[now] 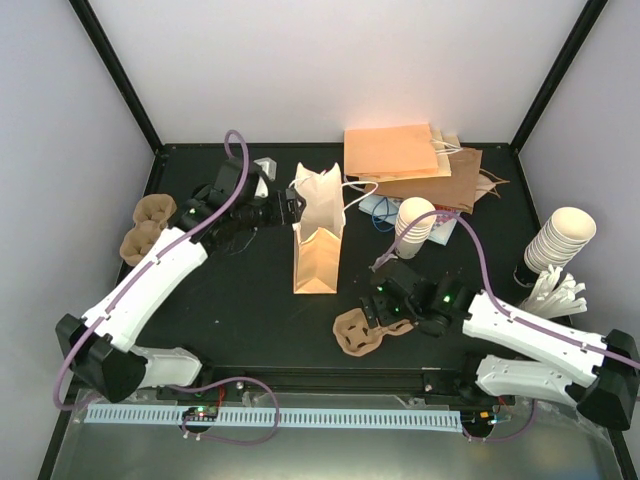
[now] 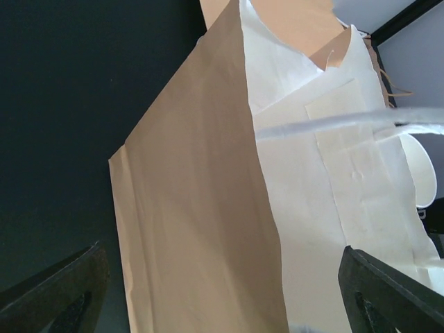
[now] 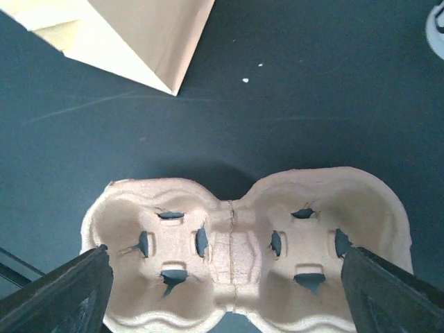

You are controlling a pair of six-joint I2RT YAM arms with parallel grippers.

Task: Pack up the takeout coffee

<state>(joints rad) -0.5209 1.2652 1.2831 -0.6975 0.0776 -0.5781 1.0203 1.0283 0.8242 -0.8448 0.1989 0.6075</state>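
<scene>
No takeout coffee with a black lid shows in any view. A tan and white paper bag (image 1: 318, 232) stands open-topped in the middle of the table and fills the left wrist view (image 2: 208, 208). My left gripper (image 1: 292, 208) is at the bag's upper left edge, open (image 2: 222, 298), its fingers spread wide with the bag's corner in front of them. My right gripper (image 1: 372, 312) hangs open (image 3: 225, 291) well above a brown two-cup carrier (image 3: 243, 243) lying on the mat (image 1: 358, 332), one finger at each end of it.
Lidless white cups are stacked behind the right arm (image 1: 415, 225) and at the far right (image 1: 562, 238). More brown carriers (image 1: 148, 225) sit at the left edge. Flat paper bags (image 1: 410, 155) lie at the back. White pieces (image 1: 555, 295) lie at the right.
</scene>
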